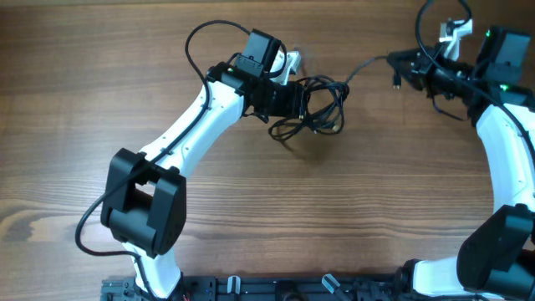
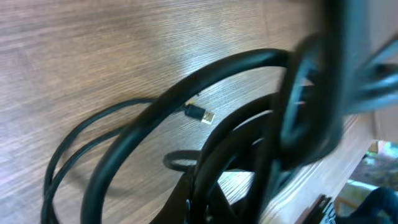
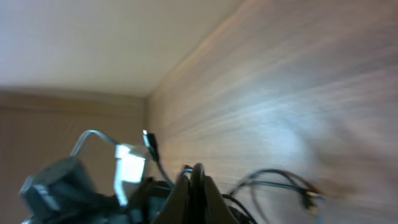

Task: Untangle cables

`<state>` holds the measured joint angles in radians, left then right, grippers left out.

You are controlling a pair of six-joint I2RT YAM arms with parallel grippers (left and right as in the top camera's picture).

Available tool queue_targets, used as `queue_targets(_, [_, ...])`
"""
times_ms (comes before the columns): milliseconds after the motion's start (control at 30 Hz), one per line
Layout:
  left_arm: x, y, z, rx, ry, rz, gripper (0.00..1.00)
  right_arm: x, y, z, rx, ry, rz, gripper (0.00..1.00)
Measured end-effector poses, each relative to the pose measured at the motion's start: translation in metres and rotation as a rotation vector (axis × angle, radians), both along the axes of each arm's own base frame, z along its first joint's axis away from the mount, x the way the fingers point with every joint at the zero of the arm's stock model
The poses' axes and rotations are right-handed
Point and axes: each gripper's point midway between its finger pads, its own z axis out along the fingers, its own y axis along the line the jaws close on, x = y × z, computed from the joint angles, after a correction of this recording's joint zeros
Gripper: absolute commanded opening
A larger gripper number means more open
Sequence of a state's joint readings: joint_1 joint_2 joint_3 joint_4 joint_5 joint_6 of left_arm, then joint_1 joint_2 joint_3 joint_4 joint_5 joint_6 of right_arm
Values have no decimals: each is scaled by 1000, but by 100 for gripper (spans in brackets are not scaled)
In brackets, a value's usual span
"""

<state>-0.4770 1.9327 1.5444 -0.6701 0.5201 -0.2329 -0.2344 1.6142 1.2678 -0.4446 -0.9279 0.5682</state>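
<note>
The cables [image 1: 320, 107] hang as a tangle of thin black loops above the wooden table, at the upper middle. My left gripper [image 1: 294, 100] is at the tangle's left side and looks shut on several strands [image 2: 186, 99]; a small plug end [image 2: 200, 114] hangs above the wood beyond. One strand [image 1: 368, 65] runs up and right from the tangle to my right gripper [image 1: 411, 67], which is shut on it [image 3: 198, 180] and holds it off the table. A plug end [image 1: 394, 81] hangs just below it.
The left arm's own thick wire [image 1: 201, 38] loops above its wrist. The right arm's wires [image 1: 435, 33] curl by the table's top right corner. In the right wrist view the table edge [image 3: 186, 59] meets a pale wall.
</note>
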Motion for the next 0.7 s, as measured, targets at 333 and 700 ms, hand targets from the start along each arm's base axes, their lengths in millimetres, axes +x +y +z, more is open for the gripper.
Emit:
queue_targets(333, [0, -8, 30, -113, -77, -93, 4, -23, 75, -18, -138, -14, 222, 4])
queue_targets(700, [-5, -6, 67, -258, -18, -54, 4, -30, 81, -39, -268, 39, 218, 59])
